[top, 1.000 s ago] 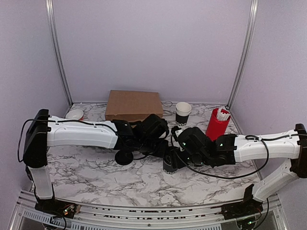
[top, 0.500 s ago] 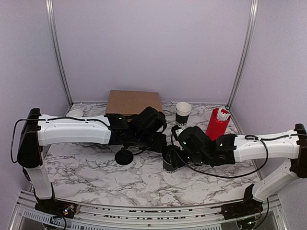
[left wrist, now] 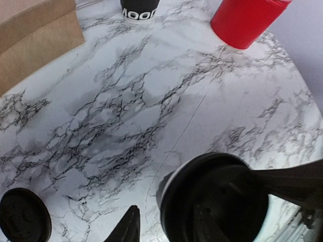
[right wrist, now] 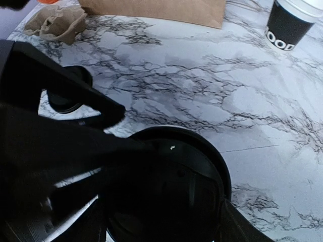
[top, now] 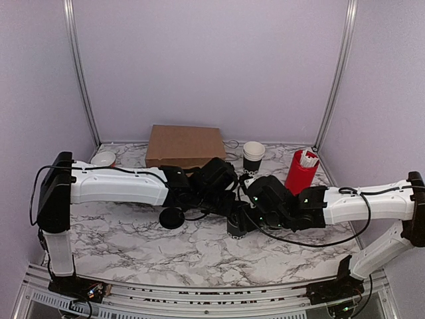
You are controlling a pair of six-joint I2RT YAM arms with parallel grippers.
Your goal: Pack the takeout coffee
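Both hands meet at the middle of the desk [top: 133,246]: your right hand [top: 242,222] grips the takeout coffee cup [top: 233,232], black lid [left wrist: 217,201] on it; your left hand [top: 229,207] straddles that lid, grip impossible to tell.

Lower centre: takeout coffee [right wrist: 169,176], round black lid up, flanked at the bottom edge by dark fingers of the right gripper [right wrist: 166,229], pressed to both sides. Left gripper [right wrist: 128,131], dark and blurred, extends from the left over the lid's left rim, half hiding a second black lid [right wrist: 63,101] on the marble table [right wrist: 202,91]. Far side: crumpled brown paper [right wrist: 55,22] left, brown box [right wrist: 161,7] middle, white-rimmed black cup [right wrist: 290,22] with white print right.
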